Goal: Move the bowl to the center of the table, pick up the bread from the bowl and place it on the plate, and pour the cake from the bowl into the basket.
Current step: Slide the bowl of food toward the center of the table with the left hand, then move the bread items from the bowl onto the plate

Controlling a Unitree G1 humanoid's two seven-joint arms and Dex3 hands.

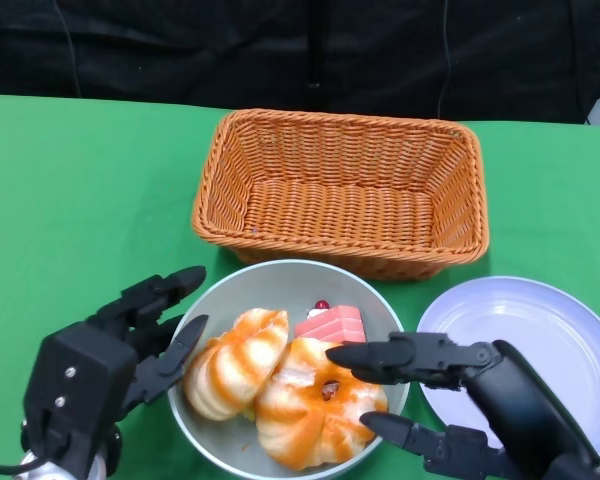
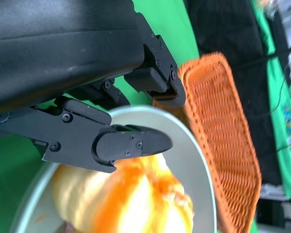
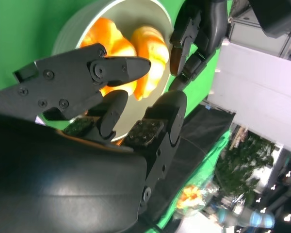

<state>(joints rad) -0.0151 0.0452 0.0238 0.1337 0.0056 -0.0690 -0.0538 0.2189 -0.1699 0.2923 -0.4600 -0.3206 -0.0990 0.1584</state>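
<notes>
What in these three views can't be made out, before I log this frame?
- Cake: head view, mostly hidden behind the bread; its full shape is unclear.
- Bowl: near rim cut off by the head view's bottom edge.
- Plate: partly covered by the right hand and cut by the picture's right edge.
- Left hand: contact with the bowl's rim cannot be told.

Black, screw-studded robot hand [image 1: 130,345]
</notes>
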